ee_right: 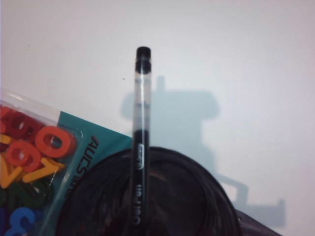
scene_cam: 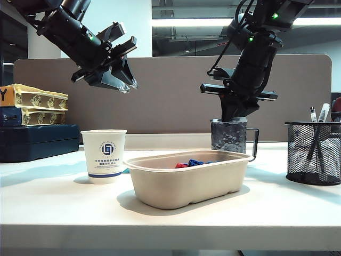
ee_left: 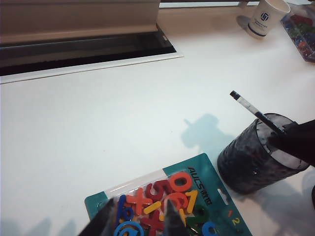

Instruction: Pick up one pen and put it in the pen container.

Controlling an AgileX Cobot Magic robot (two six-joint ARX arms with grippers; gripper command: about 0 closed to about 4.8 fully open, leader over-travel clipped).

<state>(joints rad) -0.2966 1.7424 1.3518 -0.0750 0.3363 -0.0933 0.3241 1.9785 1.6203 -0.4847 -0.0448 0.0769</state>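
As seen from the front, left pincer [scene_cam: 109, 80]: raised high at the left, fingers [ee_left: 170, 219] spread, holding nothing
Right pincer [scene_cam: 233, 109]: lowered onto the dark mug [scene_cam: 229, 136]; whether it pinches the pen [ee_right: 140, 128] cannot be told
Pen: leaning out of the mug, cap end up
Pen container [scene_cam: 313, 152]: far right of the surface [scene_cam: 64, 208], well apart from the mug; already holds pens

On the toy pack [ee_left: 197, 189] under my left wrist I read "AUCS" and small digits "1 2". My right wrist shows "Gel Pen" on the pen [ee_right: 140, 147]. The paper cup's [scene_cam: 103, 156] print is too small.
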